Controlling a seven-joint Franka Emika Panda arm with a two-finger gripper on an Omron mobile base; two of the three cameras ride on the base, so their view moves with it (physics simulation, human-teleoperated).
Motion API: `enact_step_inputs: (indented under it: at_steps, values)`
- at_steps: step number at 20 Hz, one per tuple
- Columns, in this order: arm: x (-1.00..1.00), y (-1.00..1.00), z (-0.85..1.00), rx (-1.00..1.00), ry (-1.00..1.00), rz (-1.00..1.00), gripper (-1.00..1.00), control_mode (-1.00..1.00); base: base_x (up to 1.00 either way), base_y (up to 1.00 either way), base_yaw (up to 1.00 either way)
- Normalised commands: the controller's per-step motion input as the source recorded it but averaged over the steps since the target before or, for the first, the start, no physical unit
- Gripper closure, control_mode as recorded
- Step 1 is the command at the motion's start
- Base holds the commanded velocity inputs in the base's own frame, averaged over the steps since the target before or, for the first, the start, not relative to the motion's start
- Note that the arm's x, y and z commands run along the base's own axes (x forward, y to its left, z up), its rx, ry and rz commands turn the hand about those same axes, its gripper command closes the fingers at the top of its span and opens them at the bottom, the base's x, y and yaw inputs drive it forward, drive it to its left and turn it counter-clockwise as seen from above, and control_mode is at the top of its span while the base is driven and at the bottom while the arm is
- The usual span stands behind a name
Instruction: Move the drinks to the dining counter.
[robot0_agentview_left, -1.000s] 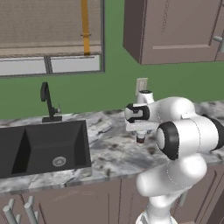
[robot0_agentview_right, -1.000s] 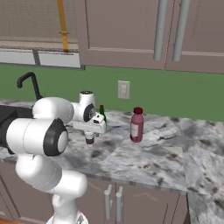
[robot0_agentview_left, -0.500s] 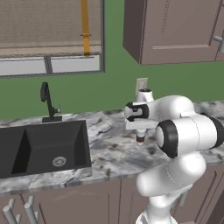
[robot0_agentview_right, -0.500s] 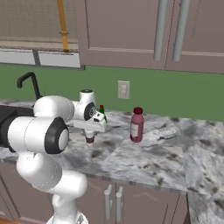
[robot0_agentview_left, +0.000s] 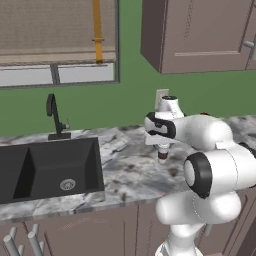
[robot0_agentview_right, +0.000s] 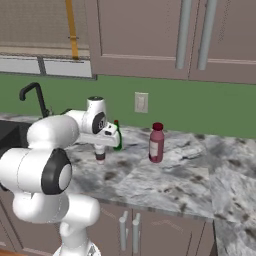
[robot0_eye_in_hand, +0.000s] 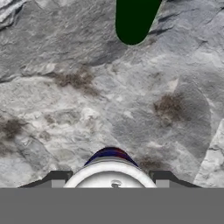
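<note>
The robot's gripper (robot0_agentview_right: 100, 159) points straight down and looks closed around a short white-topped cup (robot0_eye_in_hand: 110, 168) just above the grey marble counter (robot0_agentview_right: 165, 182). A slim dark-green glass bottle (robot0_agentview_right: 117, 136) stands just beside it, at 1 o'clock in the right base view.

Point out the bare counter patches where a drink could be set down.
The widest free marble lies right of the red bottle, toward the counter's corner. Another bare strip runs between the sink and the gripper. It is crowded around the gripper, closed on the white-topped cup, beside the green bottle.
</note>
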Motion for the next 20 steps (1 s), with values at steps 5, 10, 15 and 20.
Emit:
enact_step_inputs:
  at_steps: [5, 10, 15, 20]
  values:
    - [-0.44, -0.01, 0.61, 0.0, 0.0, 0.04, 1.0, -1.0, 0.0, 0.0, 0.0]
    - [-0.41, -0.11, 0.5, 0.0, 0.0, 0.06, 1.0, -1.0, 0.0, 0.0, 0.0]
    - [-0.33, -0.28, 0.38, 0.0, 0.0, 0.07, 1.0, -1.0, 0.0, 0.0, 0.0]
    - [-0.05, -0.02, 0.1, 0.0, 0.0, 0.02, 1.0, 1.0, -0.15, 0.09, 0.04]
